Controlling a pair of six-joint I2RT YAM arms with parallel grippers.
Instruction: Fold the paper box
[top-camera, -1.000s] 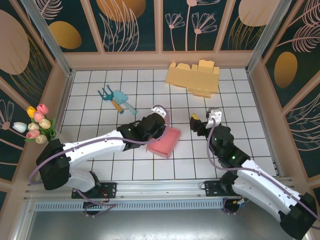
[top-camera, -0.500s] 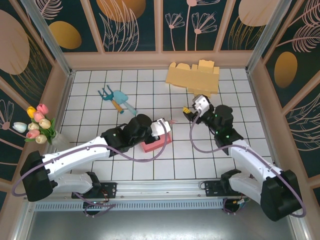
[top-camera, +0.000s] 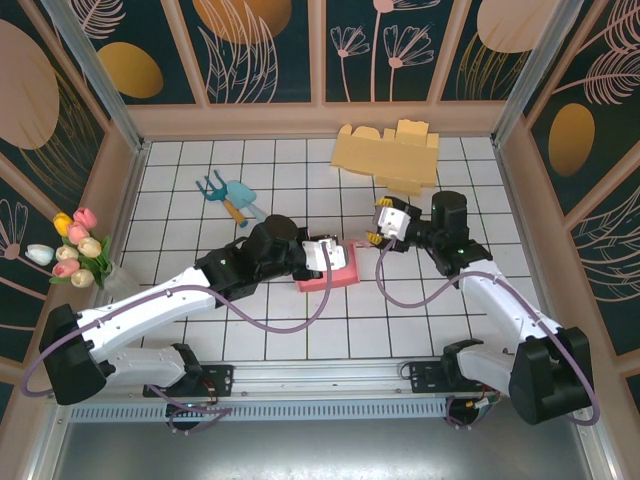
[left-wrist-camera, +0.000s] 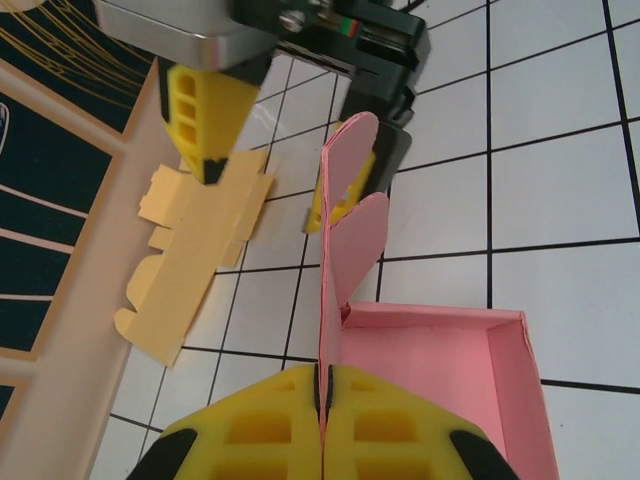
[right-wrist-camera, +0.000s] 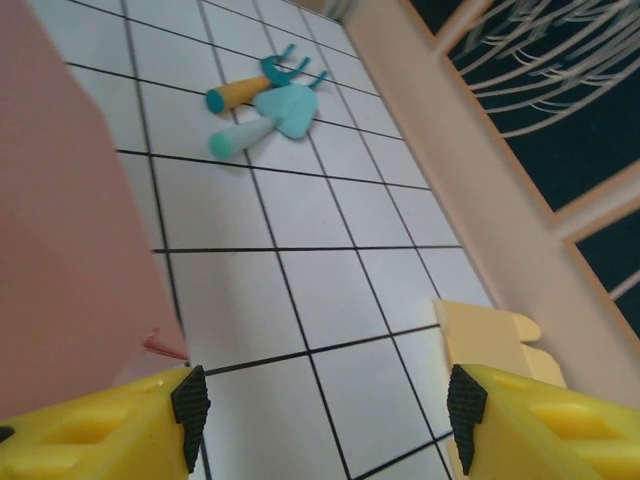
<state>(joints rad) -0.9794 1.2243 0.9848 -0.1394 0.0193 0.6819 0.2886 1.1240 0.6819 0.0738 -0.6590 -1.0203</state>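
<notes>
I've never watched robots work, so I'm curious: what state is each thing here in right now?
Pink box: partly folded, one flap upright.
Left gripper: shut on that flap.
Right gripper: open, by the flap.
Yellow box blank: flat, unfolded.
Garden tools: lying flat.
Tulips: upright.

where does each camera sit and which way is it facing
Top external: above and behind the bases, looking down on the table; both arms show.
Left wrist: on the left arm, looking along the left pincer, shut on a flap of the pink box, toward the right pincer.
Right wrist: on the right arm, facing the garden tools between its open fingers.
Shared: both wrist views catch the pink box and flat yellow cardboard.
</notes>
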